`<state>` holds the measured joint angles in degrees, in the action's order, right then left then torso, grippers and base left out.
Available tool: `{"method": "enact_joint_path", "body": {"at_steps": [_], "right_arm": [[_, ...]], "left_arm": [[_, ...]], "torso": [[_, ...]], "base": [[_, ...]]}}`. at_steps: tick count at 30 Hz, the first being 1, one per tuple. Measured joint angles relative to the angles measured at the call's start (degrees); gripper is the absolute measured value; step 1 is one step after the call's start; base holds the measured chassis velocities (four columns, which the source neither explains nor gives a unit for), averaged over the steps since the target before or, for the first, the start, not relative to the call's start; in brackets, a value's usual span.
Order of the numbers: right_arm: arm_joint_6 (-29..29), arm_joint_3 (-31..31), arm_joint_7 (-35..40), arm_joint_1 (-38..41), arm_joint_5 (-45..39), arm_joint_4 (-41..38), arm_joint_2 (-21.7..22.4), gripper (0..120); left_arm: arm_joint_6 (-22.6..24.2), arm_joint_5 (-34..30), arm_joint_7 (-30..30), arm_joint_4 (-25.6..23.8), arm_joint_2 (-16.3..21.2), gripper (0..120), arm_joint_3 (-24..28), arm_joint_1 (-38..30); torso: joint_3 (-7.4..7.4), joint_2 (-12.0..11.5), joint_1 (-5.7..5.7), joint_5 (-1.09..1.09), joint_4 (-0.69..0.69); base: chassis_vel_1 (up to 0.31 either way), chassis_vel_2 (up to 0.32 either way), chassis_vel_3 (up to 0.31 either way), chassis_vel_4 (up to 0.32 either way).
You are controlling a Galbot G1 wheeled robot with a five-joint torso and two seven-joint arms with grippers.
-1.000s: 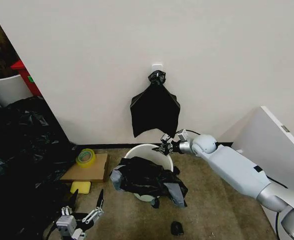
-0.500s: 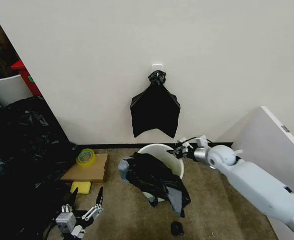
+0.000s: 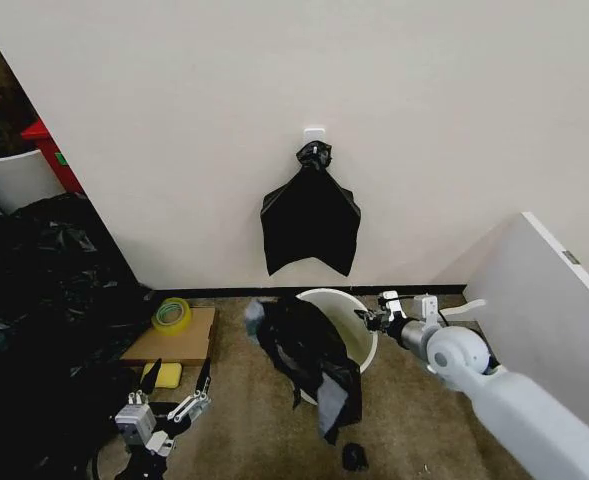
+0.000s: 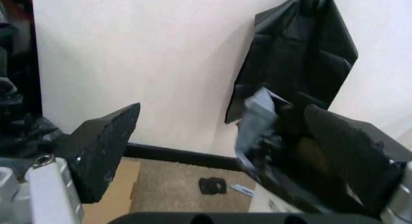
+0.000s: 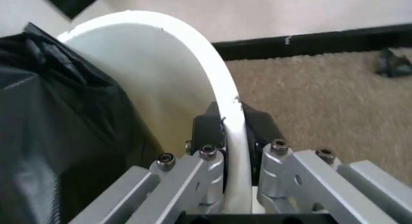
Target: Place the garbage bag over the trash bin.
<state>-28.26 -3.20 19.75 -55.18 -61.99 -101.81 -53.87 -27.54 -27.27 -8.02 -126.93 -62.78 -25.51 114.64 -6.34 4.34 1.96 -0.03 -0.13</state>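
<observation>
One finger inside the rim and one outside, the right gripper (image 5: 233,137) clamps the trash bin (image 3: 359,322), apparently tipped; the garbage bag (image 3: 309,355) drapes its near side. Moving the bin slowly should keep the bag on. The left gripper (image 3: 172,392) is held up high, fingers spread

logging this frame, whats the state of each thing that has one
bin: tipped, mouth open, rim clamped by the right gripper
bag: draped over the bin's left side, not over the rim all round
right gripper: shut on the bin rim, one finger inside, one outside
left gripper: open, high above the floor, holding nothing
hanging bag: on the wall hook, knotted at top
</observation>
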Motion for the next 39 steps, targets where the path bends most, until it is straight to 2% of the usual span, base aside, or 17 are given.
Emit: {"method": "enact_joint_path", "body": {"at_steps": [3,11,20,39], "right_arm": [[0.01,-1.04,7.47,-1.99,-1.26,-3.59,-3.55,3],[3.48,-0.10,14.38,-6.28,0.10,-9.27,-8.43,3],[8.69,0.41,15.53,-8.51,4.25,-8.02,-11.48,3],[11.96,0.64,14.73,-10.07,6.19,-5.38,-14.33,3]], "left_arm": [[-0.26,-0.36,-0.30,-0.03,0.33,100,-0.19,0.41],[-0.60,-0.96,-0.79,0.21,0.69,100,-0.27,0.35],[-0.38,-1.07,-1.43,0.46,0.68,100,0.30,-0.02],[0.13,-0.40,-1.98,0.75,-0.54,100,1.11,-0.46]], "torso": [[0.00,0.00,0.00,-0.02,0.00],[0.00,0.00,0.00,-0.02,-0.01],[-0.01,0.00,0.00,-0.02,-0.01],[0.00,0.00,0.00,-0.01,-0.01]], "base": [[0.000,0.000,0.000,0.000],[0.000,0.000,0.000,0.000],[0.000,0.000,0.000,0.000],[0.000,0.000,0.000,0.000]]}}
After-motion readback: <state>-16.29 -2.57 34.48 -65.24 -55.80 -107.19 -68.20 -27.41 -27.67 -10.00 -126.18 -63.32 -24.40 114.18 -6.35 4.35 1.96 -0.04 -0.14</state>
